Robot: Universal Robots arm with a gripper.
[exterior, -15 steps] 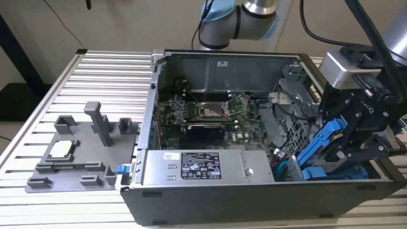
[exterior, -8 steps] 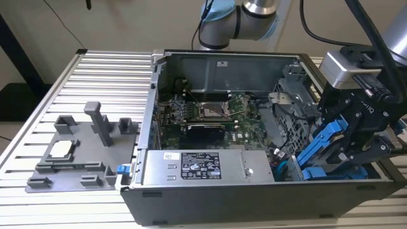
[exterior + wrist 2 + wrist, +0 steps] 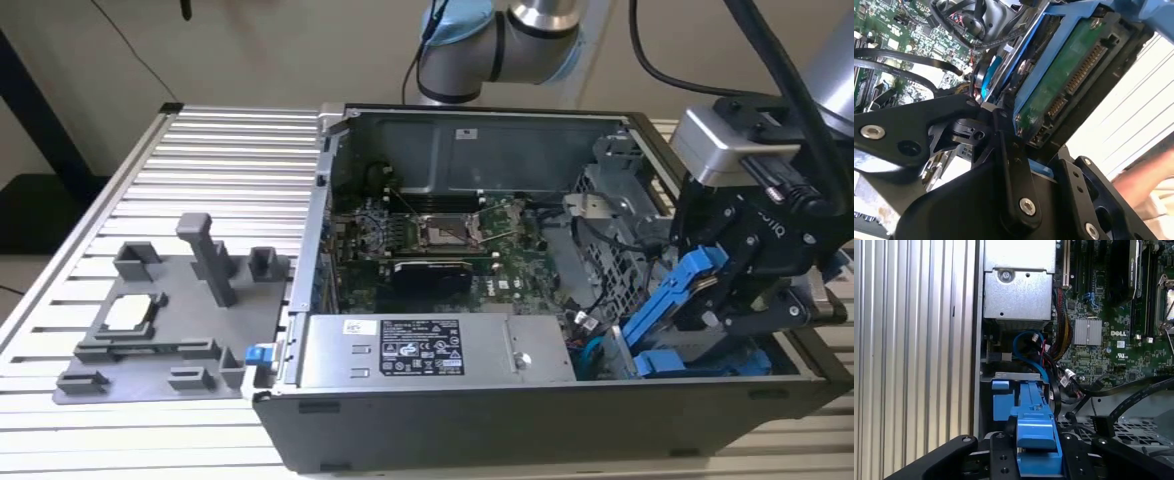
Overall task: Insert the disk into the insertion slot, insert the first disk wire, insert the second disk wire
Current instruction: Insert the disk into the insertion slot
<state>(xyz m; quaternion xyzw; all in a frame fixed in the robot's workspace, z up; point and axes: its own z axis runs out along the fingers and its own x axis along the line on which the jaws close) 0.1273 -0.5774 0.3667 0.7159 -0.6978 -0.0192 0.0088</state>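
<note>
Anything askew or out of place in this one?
The disk hangs steeply tilted in the gripper at the computer case rather than lying flat. What looks like a person's hand shows close to the gripper in the second wrist view.

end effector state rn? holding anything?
End effector: closed on the disk, gripping it by its blue frame; the disk hangs tilted in the exterior view.

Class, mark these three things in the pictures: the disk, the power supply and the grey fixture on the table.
disk [image 3: 671, 298], exterior view, on its blue carrier frame.
power supply [image 3: 534, 350], exterior view, on its silver face beside the label.
grey fixture [image 3: 204, 252], exterior view, on its upright post.
</note>
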